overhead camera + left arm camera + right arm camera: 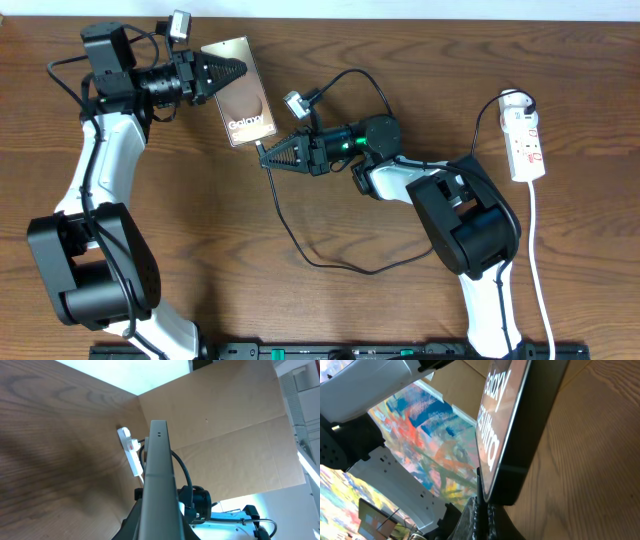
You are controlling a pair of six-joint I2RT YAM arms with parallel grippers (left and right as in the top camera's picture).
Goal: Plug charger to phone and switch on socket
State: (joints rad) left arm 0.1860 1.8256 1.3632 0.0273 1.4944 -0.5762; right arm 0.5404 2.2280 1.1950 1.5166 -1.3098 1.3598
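Observation:
The bronze phone (245, 110) with white "Galaxy" lettering is held tilted above the table, near the back left. My left gripper (238, 72) is shut on its far end. In the left wrist view the phone's grey edge (159, 470) rises from between the jaws (160, 532). My right gripper (266, 155) is shut on the charger's slim black plug tip, right at the phone's near end. In the right wrist view the jaws (482, 517) pinch the tip against the phone's (517, 420) bottom edge. The black cable (305, 258) loops over the table. The white socket (527, 140) lies far right.
The socket's white cord (540, 280) runs toward the front edge at the right. The socket also shows in the left wrist view (130, 451). The right arm's base (470, 225) stands between the cable loop and the socket. A cardboard wall (225, 415) stands at the table's right side.

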